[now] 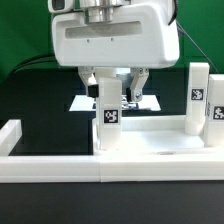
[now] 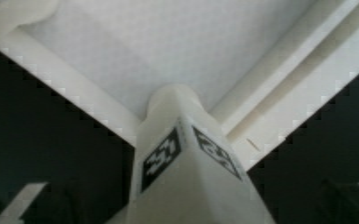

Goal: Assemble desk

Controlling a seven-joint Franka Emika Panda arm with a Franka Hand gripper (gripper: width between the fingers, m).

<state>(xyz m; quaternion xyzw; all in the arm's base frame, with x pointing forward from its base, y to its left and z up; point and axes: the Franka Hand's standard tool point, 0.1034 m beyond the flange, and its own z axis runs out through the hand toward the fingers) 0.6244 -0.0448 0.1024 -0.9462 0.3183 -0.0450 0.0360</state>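
Note:
The white tabletop panel (image 1: 160, 148) lies flat at the front of the black table. One white leg (image 1: 108, 112) stands upright at its corner on the exterior view's left, its tag facing the camera. My gripper (image 1: 118, 95) hangs over this leg, open, its fingers astride the leg's upper part with gaps on both sides. In the wrist view the same leg (image 2: 185, 150) rises between the jaws above the tabletop panel (image 2: 176, 45). Two more legs (image 1: 198, 95) (image 1: 217, 110) stand upright at the panel's end on the exterior view's right.
A low white border wall (image 1: 60, 165) runs along the front, with a raised end (image 1: 12, 135) on the exterior view's left. The marker board (image 1: 150, 101) lies flat behind the gripper. A black mat (image 1: 45, 100) covers the table.

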